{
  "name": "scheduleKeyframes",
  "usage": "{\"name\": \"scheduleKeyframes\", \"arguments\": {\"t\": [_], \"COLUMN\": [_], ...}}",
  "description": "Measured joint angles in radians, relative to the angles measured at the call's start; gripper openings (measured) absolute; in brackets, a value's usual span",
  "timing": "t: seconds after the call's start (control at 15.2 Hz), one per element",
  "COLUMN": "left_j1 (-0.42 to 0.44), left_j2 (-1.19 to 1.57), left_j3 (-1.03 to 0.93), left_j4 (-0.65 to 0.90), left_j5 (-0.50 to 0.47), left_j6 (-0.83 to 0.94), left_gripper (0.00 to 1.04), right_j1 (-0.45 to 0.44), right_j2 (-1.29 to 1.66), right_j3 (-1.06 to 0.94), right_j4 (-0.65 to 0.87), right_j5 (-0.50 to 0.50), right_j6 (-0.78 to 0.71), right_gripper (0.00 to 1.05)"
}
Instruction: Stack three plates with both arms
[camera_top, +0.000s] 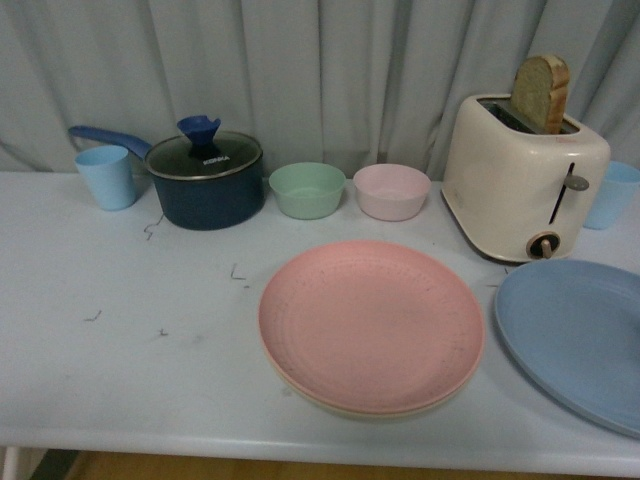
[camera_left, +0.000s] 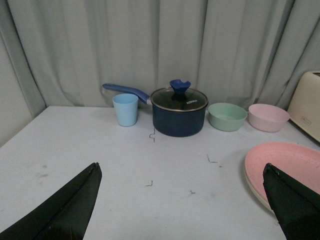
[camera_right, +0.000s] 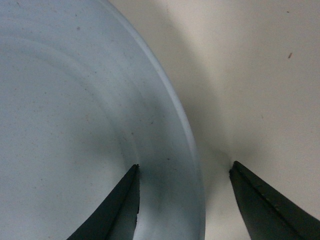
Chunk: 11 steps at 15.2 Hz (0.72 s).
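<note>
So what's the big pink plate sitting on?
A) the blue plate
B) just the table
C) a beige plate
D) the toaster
C: the rim of a beige plate peeks out from under the pink plate, and the blue plate lies apart to one side.

My right fingers (camera_right: 120, 210) are spread apart on either side of the rim of the light blue plate (camera_right: 60, 110). One dark tip is over the plate's inner slope, the other over the pale desk (camera_right: 260, 75) just outside the rim.
</note>
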Motion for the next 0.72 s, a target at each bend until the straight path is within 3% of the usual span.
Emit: {"name": "scheduleKeyframes", "arguments": {"t": [0.26, 0.4, 0.53, 0.59, 0.72], "left_j1": [0.000, 0.000, 0.000, 0.000, 0.000], "left_j2": [0.000, 0.000, 0.000, 0.000, 0.000], "left_j3": [0.000, 0.000, 0.000, 0.000, 0.000], "left_j4": [0.000, 0.000, 0.000, 0.000, 0.000], "left_j5": [0.000, 0.000, 0.000, 0.000, 0.000], "left_j6": [0.000, 0.000, 0.000, 0.000, 0.000], "left_gripper": [0.98, 0.98, 0.98, 0.98, 0.98], "right_j1": [0.005, -0.030, -0.184, -0.188, -0.122], "right_j2": [0.009, -0.045, -0.389, -0.531, -0.659], "right_j3": [0.013, -0.047, -0.273, -0.295, -0.296], "right_j4": [0.003, 0.013, -0.051, -0.087, -0.077], "right_j5": [-0.004, -0.079, -0.153, -0.231, -0.295], "right_j6": [0.018, 0.021, -0.047, -0.056, -0.031], "right_gripper": [0.20, 0.04, 0.03, 0.03, 0.03]}}
